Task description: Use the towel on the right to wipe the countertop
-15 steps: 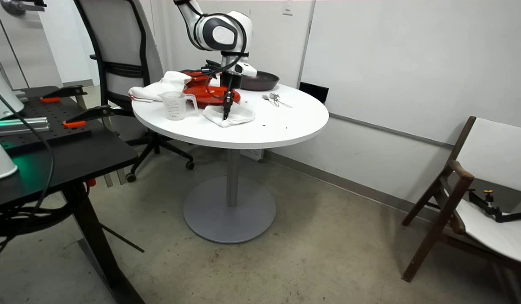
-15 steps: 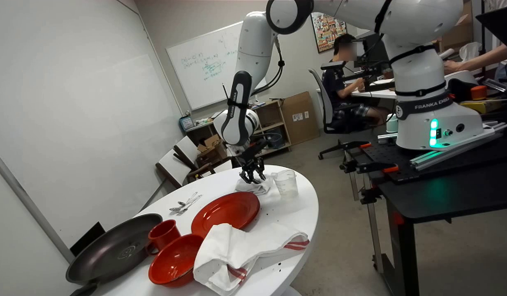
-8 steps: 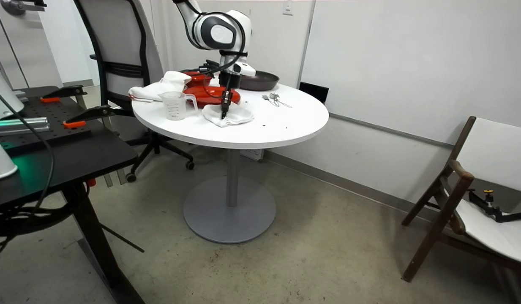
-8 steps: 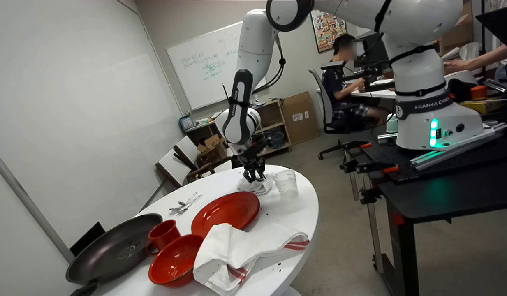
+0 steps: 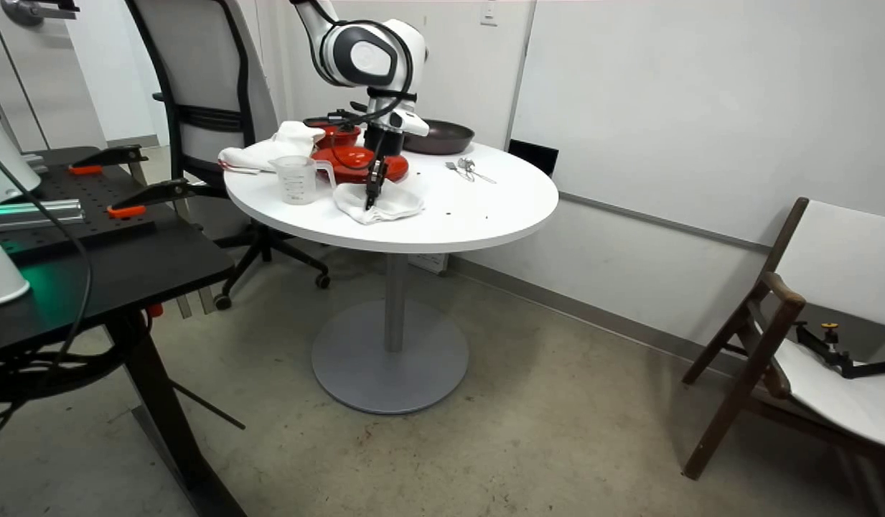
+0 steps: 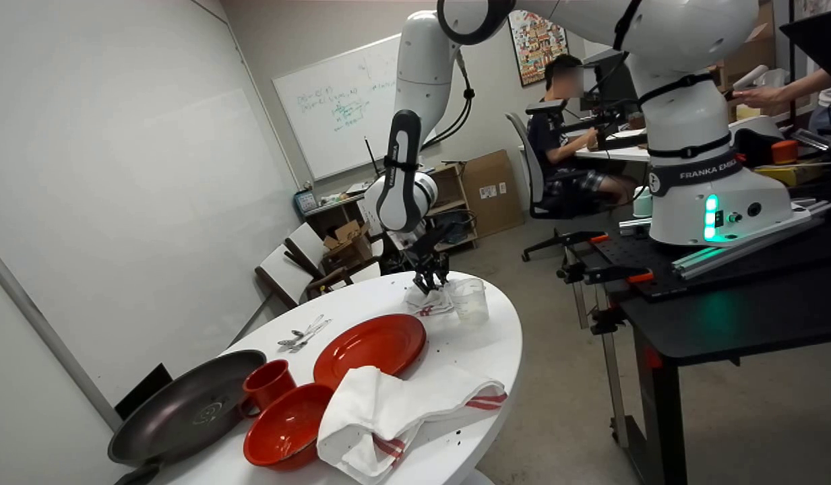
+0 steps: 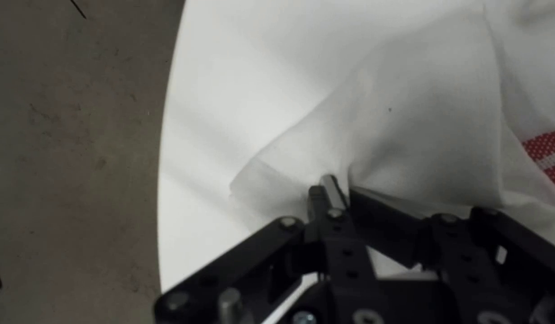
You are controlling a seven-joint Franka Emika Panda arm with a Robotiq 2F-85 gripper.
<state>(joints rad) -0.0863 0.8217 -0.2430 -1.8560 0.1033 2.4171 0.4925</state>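
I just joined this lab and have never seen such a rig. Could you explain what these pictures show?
The machine is a robot arm, based on a dark desk, ending in a gripping hand. Two of the views come from outside it, from different places; the close-up is the wrist view, looking down past the hand. On the round white tabletop are a red plate, a red bowl, a red mug, a dark pan, some metal utensils, a clear measuring jug and a bulky white cloth. The hand is closed on a small white towel near the jug, probably to wipe the tabletop.
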